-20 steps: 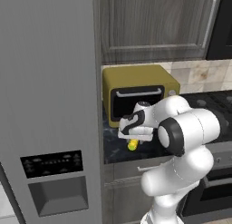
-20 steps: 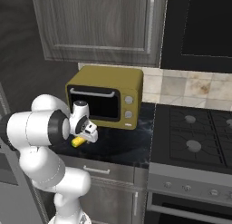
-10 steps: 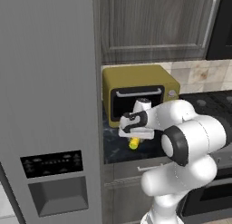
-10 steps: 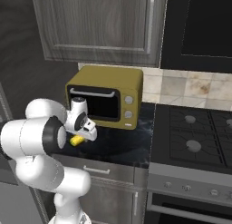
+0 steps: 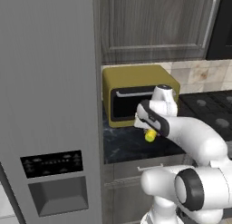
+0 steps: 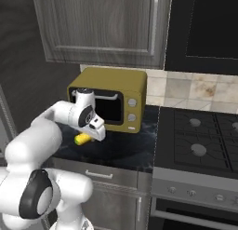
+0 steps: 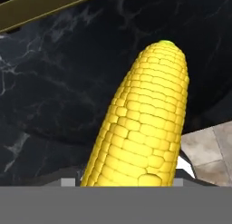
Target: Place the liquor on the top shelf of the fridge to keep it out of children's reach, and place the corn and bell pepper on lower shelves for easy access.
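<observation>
While gripped, corn (image 7: 141, 123) between fingers.

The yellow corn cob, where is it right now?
The yellow corn cob is at the tool, over the dark marble counter, just in front of the yellow toaster oven.

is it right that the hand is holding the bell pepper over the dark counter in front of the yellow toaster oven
Not quite. What the hand holds is the corn, a yellow cob with a greenish tip, not a bell pepper; the hand view shows it close up. The rest stands: it is over the dark counter, in front of the yellow toaster oven.
</observation>
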